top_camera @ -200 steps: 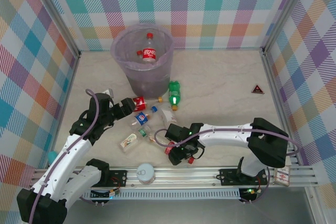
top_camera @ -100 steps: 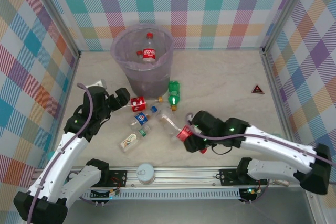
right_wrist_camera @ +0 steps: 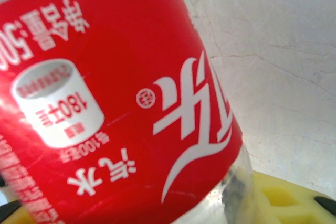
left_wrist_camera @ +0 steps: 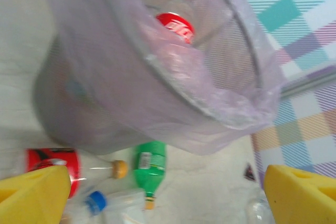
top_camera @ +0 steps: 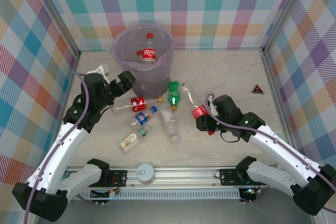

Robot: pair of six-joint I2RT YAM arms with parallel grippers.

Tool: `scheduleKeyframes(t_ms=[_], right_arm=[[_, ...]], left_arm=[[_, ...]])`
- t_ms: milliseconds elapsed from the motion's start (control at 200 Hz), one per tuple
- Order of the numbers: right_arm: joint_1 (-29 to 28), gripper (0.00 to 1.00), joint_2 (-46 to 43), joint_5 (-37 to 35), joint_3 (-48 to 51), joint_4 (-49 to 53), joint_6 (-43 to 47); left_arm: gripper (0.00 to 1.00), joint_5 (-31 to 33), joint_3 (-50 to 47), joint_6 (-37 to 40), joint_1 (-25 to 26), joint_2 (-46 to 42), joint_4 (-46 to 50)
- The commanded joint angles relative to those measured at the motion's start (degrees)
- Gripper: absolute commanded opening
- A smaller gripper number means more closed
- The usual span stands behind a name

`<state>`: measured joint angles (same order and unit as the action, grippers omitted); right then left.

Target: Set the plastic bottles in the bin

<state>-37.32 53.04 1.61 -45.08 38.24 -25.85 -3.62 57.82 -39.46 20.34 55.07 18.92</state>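
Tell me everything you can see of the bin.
The bin is a round greyish-purple bucket, upright toward the far side of the table. It is lined with a translucent lilac bag folded over its rim. One clear bottle with red cap and label stands inside. A green bottle lies near its base.

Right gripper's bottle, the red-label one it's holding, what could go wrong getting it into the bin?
1. The right gripper clamps the red-labelled bottle at its label, with the clear body sticking out past the fingers, so it may swing or slip.
2. The open left gripper hangs right beside the bin, so the two arms could collide there.
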Motion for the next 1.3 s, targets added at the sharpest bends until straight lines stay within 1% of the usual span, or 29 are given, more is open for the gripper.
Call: scheduleKeyframes(t_ms=[0,55,115,155,260,310,415,480,560,675,915,985,1100,1165,1230,1295], right_arm=[[2.5,0.37,-3.19,3.09,2.64,-6.6,0.58],[3.2,0.37,-3.98,4.19,3.24,-9.97,-0.06],[3.3,0.37,-3.85,4.63,2.98,-13.03,-0.15],[3.37,0.37,-3.63,5.09,2.89,-14.9,-0.18],[3.4,0.37,-4.02,6.53,3.47,-19.42,-0.39],[3.39,0.38,-4.17,7.06,3.53,-20.12,-0.5],[3.4,0.38,-4.9,8.6,3.84,-21.29,-1.11],[3.37,0.38,-5.2,9.92,4.24,-22.29,-1.7],[3.41,0.38,-4.92,9.76,4.21,-22.36,-2.16],[3.4,0.39,-4.99,9.71,4.18,-23.02,-2.33],[3.43,0.4,-3.24,11.83,4.15,-24.7,-3.05],[3.36,0.4,-2.69,12.1,3.94,-24.63,-3.02],[3.4,0.41,-2.31,12.1,4.07,-24.16,-2.57],[3.38,0.41,-2.23,12.32,4.12,-24.15,-2.55],[3.39,0.43,-2.15,12.61,3.95,-24.16,-2.22],[3.39,0.49,-1.97,12.65,3.46,-23.49,-1.49]], left_arm=[[0.97,-4.24,2.5,-3.42,6.46,3.12,-11.81],[1.0,-4.62,4.65,-2.76,10.59,5.62,-14.7],[1.0,-5.46,7.0,-2.24,14.6,8.57,-17.29],[1.0,-6.11,8.8,-1.51,16.73,10.63,-17.71],[1.0,-4.89,11.65,0.02,22.08,15.16,-18.56],[1.0,-5.01,12.35,0.09,23.34,17.24,-18.57],[1.0,-2.98,12.82,0.54,25.4,20.9,-18.85],[1.0,-4.2,12.91,-0.51,25.87,23.33,-20.73],[1.0,-6.49,13.27,-2.09,26.72,26.12,-23.7],[1.0,-6.33,14.22,-2.0,28.06,28.61,-22.9],[0.85,-6.86,15.12,-3.01,28.22,32.37,-25.53],[0.78,-5.91,15.74,-2.48,28.26,32.82,-25.16],[0.63,-3.19,16.09,-2.35,28.09,33.19,-25.62],[0.58,-2.51,16.29,-3.2,27.82,33.95,-26.81],[0.54,-2.58,16.83,-3.77,27.67,34.73,-27.68],[0.52,-2.46,17.54,-3.67,27.64,35.19,-27.62]])
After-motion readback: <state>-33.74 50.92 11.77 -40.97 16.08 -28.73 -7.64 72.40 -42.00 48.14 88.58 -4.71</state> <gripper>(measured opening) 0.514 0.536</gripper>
